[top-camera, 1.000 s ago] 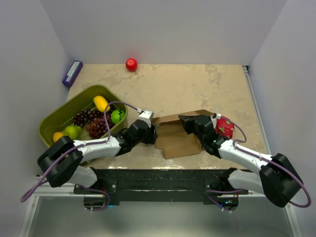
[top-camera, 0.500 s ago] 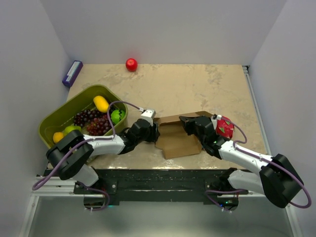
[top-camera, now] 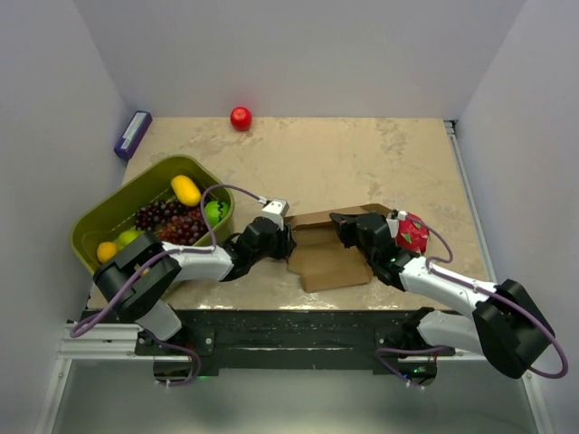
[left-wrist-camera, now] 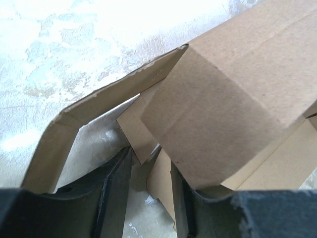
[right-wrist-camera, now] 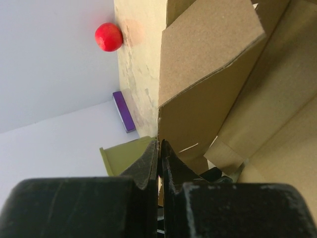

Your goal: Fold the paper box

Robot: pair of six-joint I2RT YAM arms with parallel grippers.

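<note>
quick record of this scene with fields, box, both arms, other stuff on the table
paper box: brown cardboard, half folded, flaps up, between the arms
left gripper: at the box's left end, fingers apart at a flap
right gripper: shut on a panel edge
basket: olive green, left side, holds grapes and other fruit
red ball: far edge
purple box: far left corner

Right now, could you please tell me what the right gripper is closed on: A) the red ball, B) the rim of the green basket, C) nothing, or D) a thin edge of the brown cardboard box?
D: in the right wrist view the right gripper pinches the edge of a panel of the paper box, with the red ball far off by the wall.
</note>
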